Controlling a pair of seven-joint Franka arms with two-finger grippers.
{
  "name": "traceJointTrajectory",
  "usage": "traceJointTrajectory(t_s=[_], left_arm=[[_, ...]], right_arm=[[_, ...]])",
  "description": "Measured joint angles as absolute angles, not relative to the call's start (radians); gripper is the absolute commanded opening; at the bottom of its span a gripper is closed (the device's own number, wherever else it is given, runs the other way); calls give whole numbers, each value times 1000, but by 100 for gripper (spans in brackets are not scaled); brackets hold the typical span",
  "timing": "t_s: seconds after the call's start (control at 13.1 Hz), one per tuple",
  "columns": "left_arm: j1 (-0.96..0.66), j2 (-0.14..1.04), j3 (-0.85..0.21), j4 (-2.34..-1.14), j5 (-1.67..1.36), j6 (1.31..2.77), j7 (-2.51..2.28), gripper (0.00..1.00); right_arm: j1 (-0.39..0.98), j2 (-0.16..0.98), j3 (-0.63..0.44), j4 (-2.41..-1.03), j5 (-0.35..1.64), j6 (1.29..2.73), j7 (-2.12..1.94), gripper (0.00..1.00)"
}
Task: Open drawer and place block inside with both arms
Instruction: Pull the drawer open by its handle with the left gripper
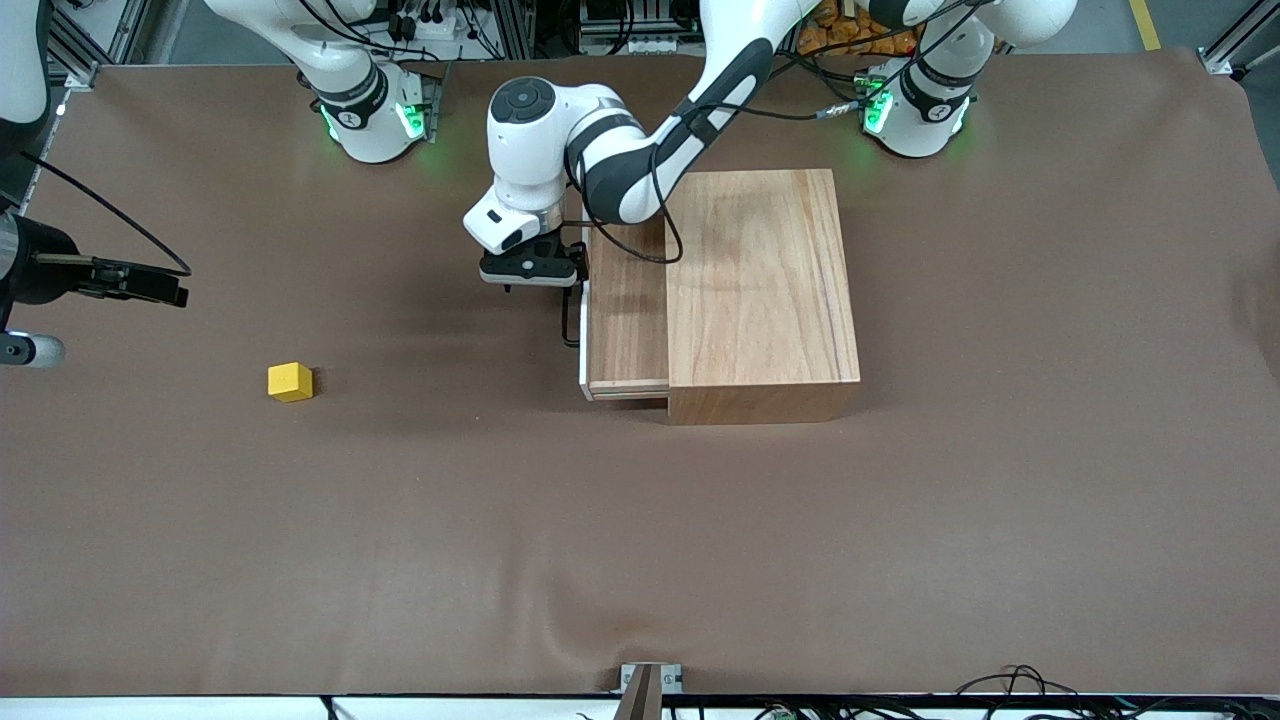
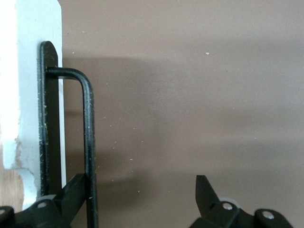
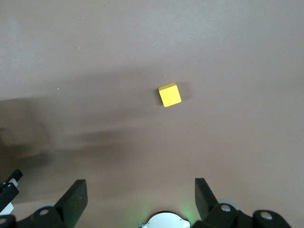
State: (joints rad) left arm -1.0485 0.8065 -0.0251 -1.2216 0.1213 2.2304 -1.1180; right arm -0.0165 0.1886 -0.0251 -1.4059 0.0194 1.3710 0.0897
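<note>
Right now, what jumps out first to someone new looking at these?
The left gripper is at the handle of the drawer, fingers open, one of them touching the bar; the drawer is slid partway out of the wooden box in mid-table. The yellow block sits alone on the brown table toward the right arm's end. The right gripper hangs open above the table near it, not touching it.

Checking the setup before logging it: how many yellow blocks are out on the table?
1. The block sits alone on the brown table, toward the right arm's end, well apart from the drawer. The drawer is only partly open, so its inside is mostly hidden.
</note>
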Motion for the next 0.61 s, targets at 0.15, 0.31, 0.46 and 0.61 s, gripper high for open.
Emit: traceJointTrajectory(t_s=[0.15, 0.31, 0.46, 0.61], left_arm=[[-1049, 807, -27, -1219, 120, 2241, -1118, 100], [-1051, 806, -33, -1203, 119, 2221, -1119, 100], [-1053, 796, -33, -1182, 119, 2188, -1120, 100], [-1053, 766, -29, -1174, 119, 2127, -1120, 100]], right_arm=[[-24, 193, -27, -1407, 19, 1371, 90, 100], [-47, 205, -28, -1409, 19, 1369, 87, 100], [-77, 229, -28, -1410, 20, 1372, 54, 100], [-95, 258, -28, -1411, 20, 1379, 28, 100]])
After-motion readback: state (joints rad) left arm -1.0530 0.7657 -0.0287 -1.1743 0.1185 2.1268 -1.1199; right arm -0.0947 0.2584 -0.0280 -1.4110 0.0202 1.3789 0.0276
